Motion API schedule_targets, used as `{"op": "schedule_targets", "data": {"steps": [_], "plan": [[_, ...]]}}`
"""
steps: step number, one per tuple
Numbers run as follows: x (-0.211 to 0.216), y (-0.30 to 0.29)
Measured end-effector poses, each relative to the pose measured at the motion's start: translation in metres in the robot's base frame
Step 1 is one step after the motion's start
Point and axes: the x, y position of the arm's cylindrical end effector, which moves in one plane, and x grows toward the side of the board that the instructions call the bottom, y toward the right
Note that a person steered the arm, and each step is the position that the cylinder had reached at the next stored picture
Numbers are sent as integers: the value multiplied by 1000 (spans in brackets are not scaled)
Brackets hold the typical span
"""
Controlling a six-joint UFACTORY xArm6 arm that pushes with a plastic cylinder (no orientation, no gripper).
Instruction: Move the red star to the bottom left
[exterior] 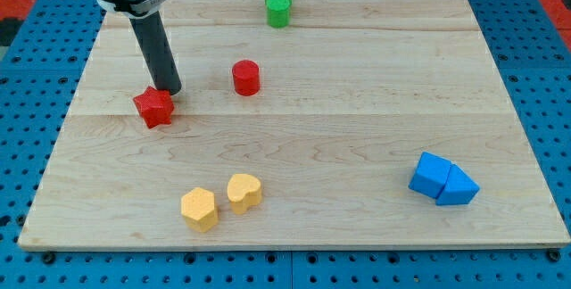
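Observation:
The red star (153, 107) lies on the wooden board (357, 128) at the view's left, about mid-height. My tip (169, 90) stands right against the star's upper right edge, touching or nearly touching it. The dark rod rises from there toward the view's top left. A red cylinder (245, 78) stands to the right of the tip, apart from it.
A green star (278, 4) stands near the top edge. Two yellow blocks, a hexagon (199, 208) and a heart (244, 192), sit side by side near the bottom, below and right of the red star. Two blue blocks (442, 180) touch at the lower right.

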Motion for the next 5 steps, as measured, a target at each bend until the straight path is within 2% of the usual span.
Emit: {"op": "schedule_targets", "data": {"steps": [1, 2, 3, 4, 5], "plan": [[2, 13], [20, -49], [58, -71], [65, -70], [35, -62]]}}
